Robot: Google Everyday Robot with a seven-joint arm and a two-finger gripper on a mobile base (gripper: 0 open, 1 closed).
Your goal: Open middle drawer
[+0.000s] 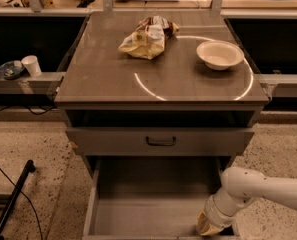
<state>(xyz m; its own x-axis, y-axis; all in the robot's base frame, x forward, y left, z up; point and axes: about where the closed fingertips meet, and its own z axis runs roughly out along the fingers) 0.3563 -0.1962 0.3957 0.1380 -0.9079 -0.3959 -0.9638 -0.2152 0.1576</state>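
Observation:
The middle drawer (158, 204) is a wide, shallow grey metal drawer below the closed top drawer (113, 142). It stands pulled far out toward me, and its inside is bare. Its front and handle lie at or below the bottom edge of the view. My gripper (209, 227) hangs from the white arm (260, 186), which comes in from the right. The gripper is low at the drawer's front right corner, pointing down inside it.
The cabinet top (103, 79) carries a crumpled snack bag (145, 38) and a white bowl (220, 54). The closed top drawer has a black loop handle (161, 141). A black pole (10, 199) leans on the floor at left. A paper cup (32, 65) stands on the left ledge.

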